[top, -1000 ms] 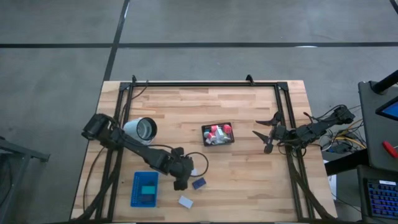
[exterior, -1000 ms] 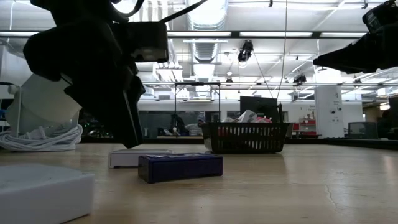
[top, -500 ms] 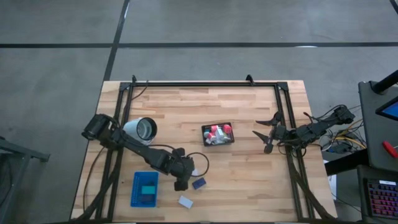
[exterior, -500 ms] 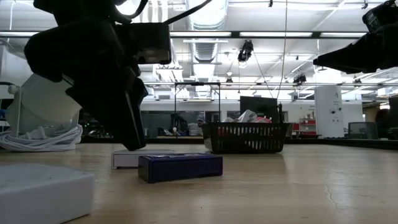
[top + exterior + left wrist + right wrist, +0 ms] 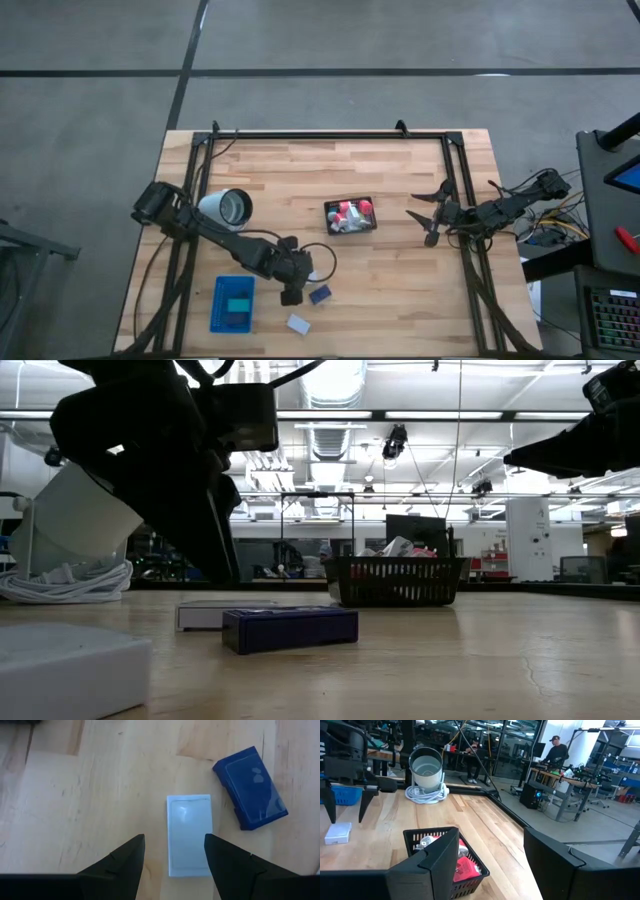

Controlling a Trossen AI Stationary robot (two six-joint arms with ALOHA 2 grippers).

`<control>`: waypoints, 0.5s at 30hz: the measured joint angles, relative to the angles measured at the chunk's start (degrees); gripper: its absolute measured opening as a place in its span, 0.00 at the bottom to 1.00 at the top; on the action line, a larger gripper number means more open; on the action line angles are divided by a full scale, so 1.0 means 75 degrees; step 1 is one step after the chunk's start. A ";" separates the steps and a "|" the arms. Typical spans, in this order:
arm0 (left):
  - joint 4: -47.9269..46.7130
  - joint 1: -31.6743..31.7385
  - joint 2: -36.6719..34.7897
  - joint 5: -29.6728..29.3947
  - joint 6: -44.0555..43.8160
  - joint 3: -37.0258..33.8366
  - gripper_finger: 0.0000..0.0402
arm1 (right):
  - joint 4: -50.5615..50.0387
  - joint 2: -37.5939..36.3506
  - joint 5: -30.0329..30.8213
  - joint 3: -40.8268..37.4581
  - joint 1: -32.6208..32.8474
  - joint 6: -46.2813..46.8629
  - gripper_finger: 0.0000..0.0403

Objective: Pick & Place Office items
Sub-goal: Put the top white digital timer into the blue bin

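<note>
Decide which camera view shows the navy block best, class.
The left wrist view: the navy block lies unobstructed, beside a white block. The high view shows it tiny; the low view shows only its side; the right wrist view misses it.

Wooden table (image 5: 400, 200), light planks. Black mesh basket (image 5: 350, 216) sits mid-table. Nearer the front-left from the basket: navy block (image 5: 320, 295), white block (image 5: 298, 323) just past it, blue tray (image 5: 233, 303) left of those. White cylinder (image 5: 227, 208) with coiled cable, left of basket.

No readable words, labels or numbers show anywhere here, not on the blocks, the basket or the worktop.
</note>
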 joint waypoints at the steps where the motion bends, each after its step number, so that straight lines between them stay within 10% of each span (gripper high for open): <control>1: 0.0000 0.0000 -0.0002 0.0000 0.0000 0.0000 0.53 | 0.0000 -0.0003 0.0003 0.0000 0.0000 0.0006 0.54; 15: 0.0024 0.0000 -0.0002 0.0000 -0.0128 0.0000 0.61 | 0.0000 0.0000 0.0000 0.0000 -0.0001 0.0004 0.54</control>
